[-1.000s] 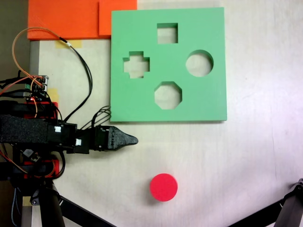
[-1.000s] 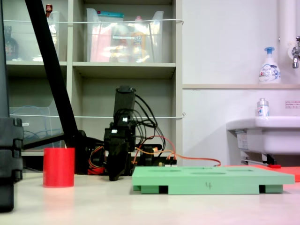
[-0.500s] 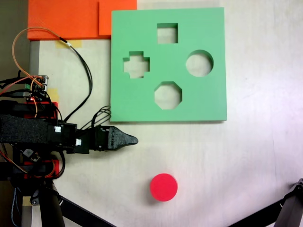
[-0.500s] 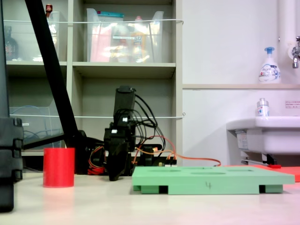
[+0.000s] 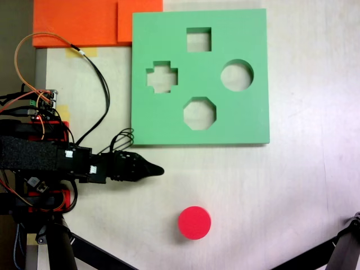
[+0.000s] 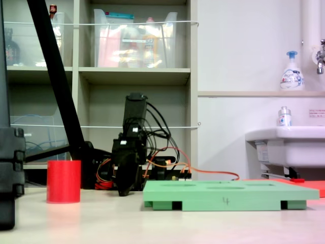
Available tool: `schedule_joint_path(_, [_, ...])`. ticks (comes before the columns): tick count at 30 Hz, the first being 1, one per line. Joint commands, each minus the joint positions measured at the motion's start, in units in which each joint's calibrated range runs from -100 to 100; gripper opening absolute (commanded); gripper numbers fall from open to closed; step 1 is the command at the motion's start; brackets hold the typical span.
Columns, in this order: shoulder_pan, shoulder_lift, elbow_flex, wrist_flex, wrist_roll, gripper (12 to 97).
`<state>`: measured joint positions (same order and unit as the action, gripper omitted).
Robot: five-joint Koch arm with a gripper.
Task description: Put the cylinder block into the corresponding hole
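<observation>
The cylinder block (image 5: pixel 194 223) is a short bright red cylinder standing upright on the pale table, also seen in the low fixed view (image 6: pixel 63 181). The corresponding hole (image 5: pixel 237 75) is the round cutout on the right side of the square green foam board (image 5: pixel 169 121), which lies flat (image 6: pixel 228 195). My gripper (image 5: pixel 159 170) is partly open with nothing in it. It points right, just below the board's lower left corner, and is up and left of the block, well apart from it. In the low view the gripper (image 6: pixel 125 190) hangs close to the table.
The board also has a square cutout (image 5: pixel 198 39), a cross cutout (image 5: pixel 162 76) and an octagonal cutout (image 5: pixel 199 113). Orange foam sheets (image 5: pixel 84 22) lie at the top left. Black tripod legs (image 5: pixel 62 247) (image 5: pixel 340 253) reach in at the bottom corners. Cables (image 5: pixel 98 79) loop near the arm's base.
The gripper has turned about its wrist, so it looks narrower from above. The block and board have not moved.
</observation>
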<state>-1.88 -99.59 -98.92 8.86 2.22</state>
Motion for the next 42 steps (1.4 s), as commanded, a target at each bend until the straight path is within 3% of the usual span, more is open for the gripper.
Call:
schedule_joint_path(1, [-0.3, -0.4, -1.1, 13.6, 10.4, 52.5])
schedule_joint_path(7, [-1.8, -0.4, -1.1, 37.5, 27.2, 51.5])
schedule_joint_path(16, [-7.3, -0.4, -0.1, 43.1, 47.6, 52.8])
schedule_joint_path(21, [-7.9, -0.4, -1.1, 43.0, 52.5, 52.8])
schedule_joint_path(32, [-10.2, -0.4, -1.1, 43.0, 53.2, 49.8])
schedule_joint_path(34, [-9.9, 1.7, -1.1, 44.5, 51.7, 55.6])
schedule_joint_path(37, [-9.4, 27.1, 1.8, 63.2, 49.3, 72.1])
schedule_joint_path(40, [-9.6, 49.9, 3.8, 81.5, 49.0, 74.4])
schedule_joint_path(42, [-9.8, 55.0, 5.5, 83.6, 48.9, 74.6])
